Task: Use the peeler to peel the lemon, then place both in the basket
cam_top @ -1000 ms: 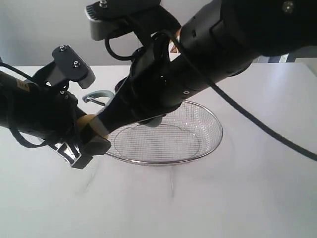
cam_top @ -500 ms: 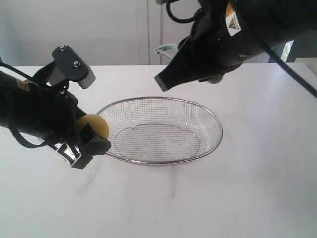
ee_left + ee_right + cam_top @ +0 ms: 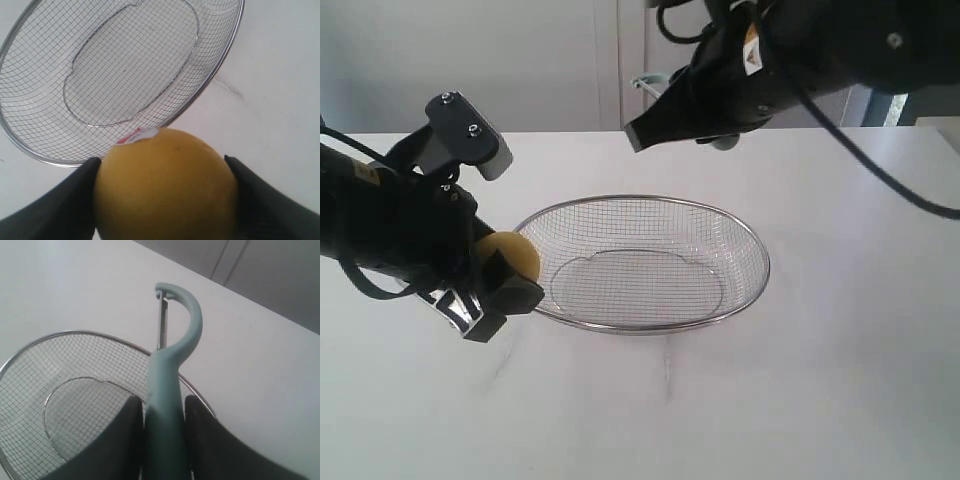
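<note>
The yellow-orange lemon (image 3: 510, 253) is held well above the table, off the left rim of the wire-mesh basket (image 3: 650, 328). My left gripper (image 3: 498, 275) is shut on it. The left wrist view shows the lemon (image 3: 165, 185) filling the gap of the left gripper (image 3: 162, 200), a black finger (image 3: 65, 205) tight on each side, with a sticker on its skin and the basket (image 3: 220, 70) beyond. My right gripper (image 3: 655, 125) hangs high above the basket's far side, shut on the pale teal peeler (image 3: 646, 81). In the right wrist view the right gripper (image 3: 160, 407) clamps the peeler (image 3: 172, 370) by its handle, looped head and blade pointing away.
The basket (image 3: 75, 333) has nothing in it and sits mid-table on a white tabletop (image 3: 800, 400). Black arm links and cables fill the upper right and the left of the exterior view. A grey wall stands behind the table's far edge.
My right arm has carried the peeler away from the lemon, back to the far side of the basket. The left gripper and lemon have stayed still.
</note>
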Controlling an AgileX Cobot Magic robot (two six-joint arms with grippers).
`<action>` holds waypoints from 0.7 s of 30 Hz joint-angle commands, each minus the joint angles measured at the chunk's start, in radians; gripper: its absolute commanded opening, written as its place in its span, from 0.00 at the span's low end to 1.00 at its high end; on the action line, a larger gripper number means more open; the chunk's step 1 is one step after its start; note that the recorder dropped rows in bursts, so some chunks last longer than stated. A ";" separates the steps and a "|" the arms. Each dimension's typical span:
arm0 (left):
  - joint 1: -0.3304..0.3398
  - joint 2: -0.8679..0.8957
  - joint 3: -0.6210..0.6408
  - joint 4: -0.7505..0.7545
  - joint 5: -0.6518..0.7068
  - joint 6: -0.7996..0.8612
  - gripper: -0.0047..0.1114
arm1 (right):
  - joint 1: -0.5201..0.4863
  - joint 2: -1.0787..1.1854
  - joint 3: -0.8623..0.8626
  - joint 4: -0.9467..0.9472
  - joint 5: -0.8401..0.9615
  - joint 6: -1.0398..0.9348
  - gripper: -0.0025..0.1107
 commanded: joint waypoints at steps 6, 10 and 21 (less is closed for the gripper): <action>-0.002 -0.011 -0.007 -0.009 0.013 -0.005 0.04 | -0.009 0.166 0.001 0.001 -0.110 0.004 0.02; -0.002 -0.011 -0.007 -0.009 0.014 -0.005 0.04 | -0.011 0.210 0.001 0.001 -0.071 0.004 0.02; -0.002 -0.011 -0.007 -0.009 0.014 -0.005 0.04 | -0.016 0.258 0.053 -0.002 -0.107 0.008 0.02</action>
